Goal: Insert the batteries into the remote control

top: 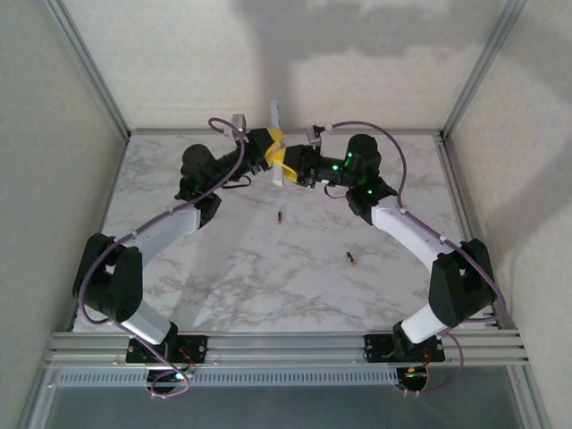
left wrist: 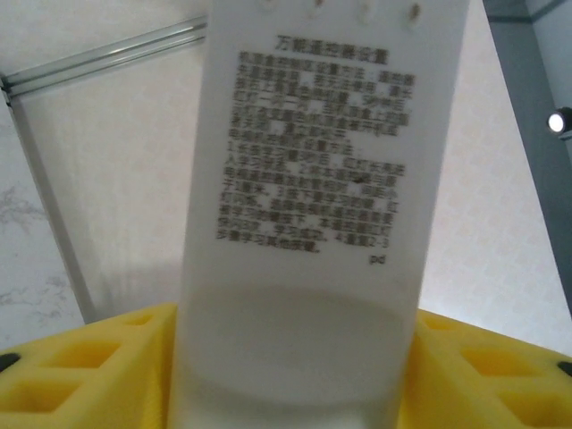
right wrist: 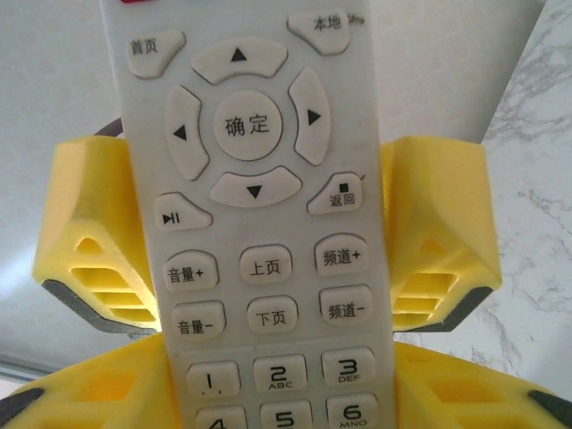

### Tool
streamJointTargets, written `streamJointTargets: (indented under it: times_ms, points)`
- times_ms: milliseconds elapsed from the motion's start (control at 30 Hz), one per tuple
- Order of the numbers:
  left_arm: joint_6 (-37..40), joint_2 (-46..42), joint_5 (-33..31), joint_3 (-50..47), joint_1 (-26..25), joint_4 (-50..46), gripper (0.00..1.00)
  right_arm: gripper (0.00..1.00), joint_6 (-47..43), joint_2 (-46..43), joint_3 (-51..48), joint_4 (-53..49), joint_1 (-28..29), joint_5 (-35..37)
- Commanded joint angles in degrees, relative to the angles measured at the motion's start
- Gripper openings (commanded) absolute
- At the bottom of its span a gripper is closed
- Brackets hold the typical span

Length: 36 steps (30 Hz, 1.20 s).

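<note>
The remote control (top: 275, 118), a slim white plastic slab with rounded corners, is held off the counter (top: 223, 268) between both arms, one end standing clear above the fingers. The right end effector (right wrist: 286, 398) is gripping it: its yellow fingers (right wrist: 98, 393), blocky and cut through with rectangular hollows, press the two long edges beside the number keys. That face carries soft pale-grey buttons, four curved arrow keys ringing a round centre key, with pill-shaped keys below. The left end effector (left wrist: 295, 375) brackets the same remote from the opposite side, its yellow fingers (left wrist: 89, 366) lying right against the edges; whether they are actually clamping cannot be told. Facing it is the plain matte back, bearing a block of small black printed characters and a shallow curved seam below. Both cells lie on the white, grey-veined marble-patterned counter, well apart from the remote, toward the arm bases: the first battery (top: 278, 217), a tiny dark cylinder, almost straight out from the remote, the second battery (top: 351, 259) further out and toward the right arm's side.
</note>
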Motion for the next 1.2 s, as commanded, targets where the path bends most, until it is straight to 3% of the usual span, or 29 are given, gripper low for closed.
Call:
streamJointTargets:
  times_ms: [0,67,133,233,400,633,800,1167]
  points:
    - [-0.1,0.1,1.4,2.2,-0.5,2.5,0.52,0.39,0.4,0.6,1.5,3.0,0.6,-0.9]
    - [0.5,-0.1,1.0,2.2,-0.5,1.4,0.42,0.41,0.3,0.6,1.5,2.8,0.5,-0.8]
    - [1.4,-0.5,0.7,2.2,-0.5,-0.2,0.41,0.45,-0.2,0.4,1.4,1.9,0.5,-0.5]
    - [3.9,-1.4,0.0,2.5,-0.5,-4.3,0.38,0.81,-4.3,-1.0,1.7,-5.8,0.4,1.3]
    - [12.9,-3.3,-2.5,4.5,-0.5,-18.0,0.39,0.99,-13.2,-5.3,0.8,-19.2,-0.7,6.4]
    - [27.6,-3.4,-13.2,9.1,-1.6,-44.7,0.40,0.99,-23.7,-13.7,-2.5,-36.9,-4.7,18.4]
    - [30.8,-0.7,-20.8,9.3,-4.4,-53.4,0.40,0.99,-29.6,-18.3,-2.9,-48.2,-6.9,27.6]
    - [33.4,13.1,-40.4,17.0,-15.4,-70.2,0.41,0.99,-33.7,-26.3,-9.1,-54.4,-8.0,36.9]
